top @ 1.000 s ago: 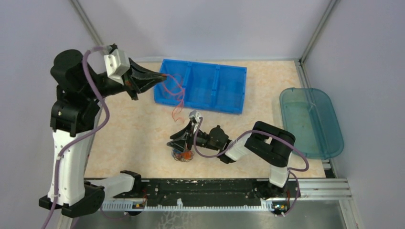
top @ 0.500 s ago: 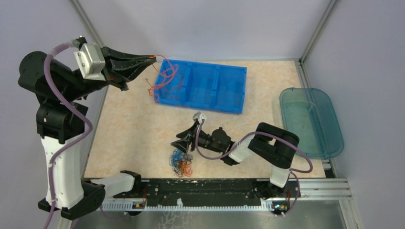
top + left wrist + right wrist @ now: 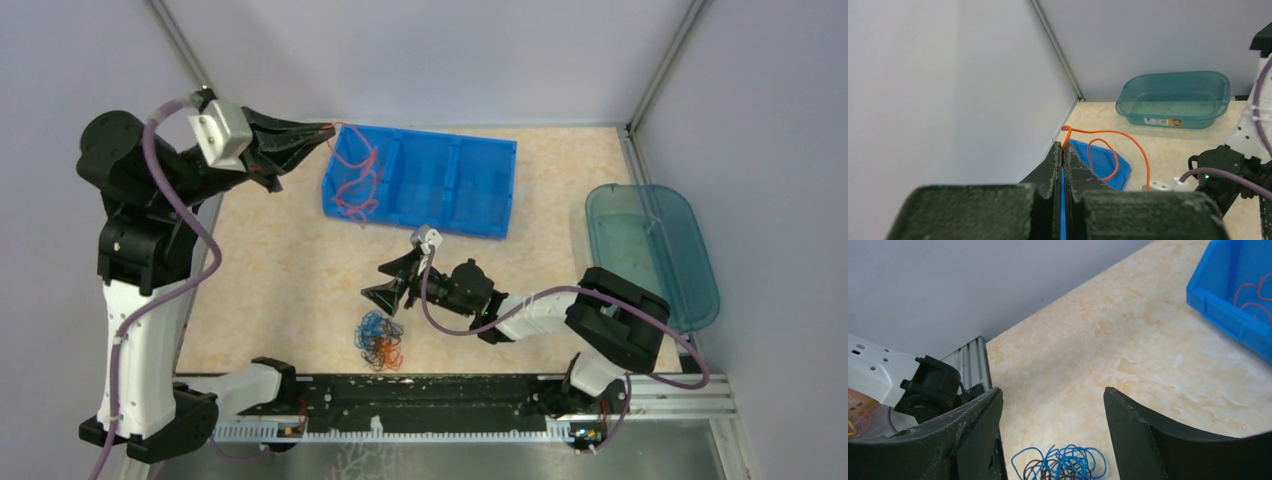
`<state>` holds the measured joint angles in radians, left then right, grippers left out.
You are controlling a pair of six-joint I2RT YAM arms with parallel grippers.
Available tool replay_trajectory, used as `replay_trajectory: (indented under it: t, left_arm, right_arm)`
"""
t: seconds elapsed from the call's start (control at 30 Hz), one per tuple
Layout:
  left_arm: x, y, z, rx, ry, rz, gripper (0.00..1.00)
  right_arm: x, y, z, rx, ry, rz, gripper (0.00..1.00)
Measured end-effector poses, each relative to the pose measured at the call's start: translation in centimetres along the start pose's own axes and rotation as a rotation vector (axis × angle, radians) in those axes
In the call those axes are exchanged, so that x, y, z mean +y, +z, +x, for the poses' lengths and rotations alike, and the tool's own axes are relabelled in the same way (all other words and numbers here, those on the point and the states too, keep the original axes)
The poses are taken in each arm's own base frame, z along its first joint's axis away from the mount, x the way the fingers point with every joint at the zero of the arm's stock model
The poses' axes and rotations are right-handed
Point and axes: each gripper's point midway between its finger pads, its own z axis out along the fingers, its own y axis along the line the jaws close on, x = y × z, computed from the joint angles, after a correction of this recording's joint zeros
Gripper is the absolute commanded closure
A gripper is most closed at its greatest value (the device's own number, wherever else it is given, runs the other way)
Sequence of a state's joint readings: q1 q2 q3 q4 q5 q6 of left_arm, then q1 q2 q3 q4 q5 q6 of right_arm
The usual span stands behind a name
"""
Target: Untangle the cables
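1. My left claw (image 3: 322, 131) is clenched on one end of the orange wire (image 3: 355, 180). It is raised at the far left, just beside the bin (image 3: 480, 190).
2. The wire hangs from the tips in loose loops, long axis running down and toward the near edge. Its lower coils are over the bin's left compartment. The right wrist view shows some red loops inside the bin wall.
3. My right claw (image 3: 392, 283) is released, jaws wide apart and holding nothing.
4. The clump (image 3: 378, 340), blue, dark brown and orange strands, lies on the tabletop (image 3: 280, 270) near the front rail. It is just on the near side of my right claw, apart from the fingers, and low between them in the right wrist view.
5. The right arm is much nearer the clump; the left is well apart from it.
6. Judgement: the orange wire looks free of the clump. Next step is probably releasing it into the bin, then the right claw dropping onto the clump.
7. Writing: the teal tub (image 3: 650, 255) carries a sticker (image 3: 1162, 121), too small to read. No other labels seen.
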<state>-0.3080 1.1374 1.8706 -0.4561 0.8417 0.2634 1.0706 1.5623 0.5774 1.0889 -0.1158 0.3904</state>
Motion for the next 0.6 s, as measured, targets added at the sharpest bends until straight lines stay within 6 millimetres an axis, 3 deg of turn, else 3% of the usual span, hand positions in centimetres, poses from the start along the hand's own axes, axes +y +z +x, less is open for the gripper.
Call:
replay_trajectory:
  t: [0.13, 0.23, 0.43, 0.6]
  left_arm:
    - [0.9, 0.5, 3.9, 0.072, -0.003, -0.035, 1.00]
    - [2.3, 1.1, 8.1, 0.155, -0.013, -0.081, 1.00]
    - [5.6, 1.8, 18.6, 0.372, -0.008, -0.192, 1.00]
    - [8.1, 1.8, 27.0, 0.550, -0.004, -0.261, 1.00]
  right_arm:
    - [-0.9, -0.3, 0.2, 0.016, 0.000, 0.044, 0.26]
    - [-1.6, -0.8, -0.1, 0.014, -0.002, 0.084, 0.26]
    - [-3.5, -2.2, -0.9, 0.007, -0.004, 0.185, 0.27]
    - [-5.4, -4.6, -2.0, -0.013, -0.008, 0.277, 0.27]
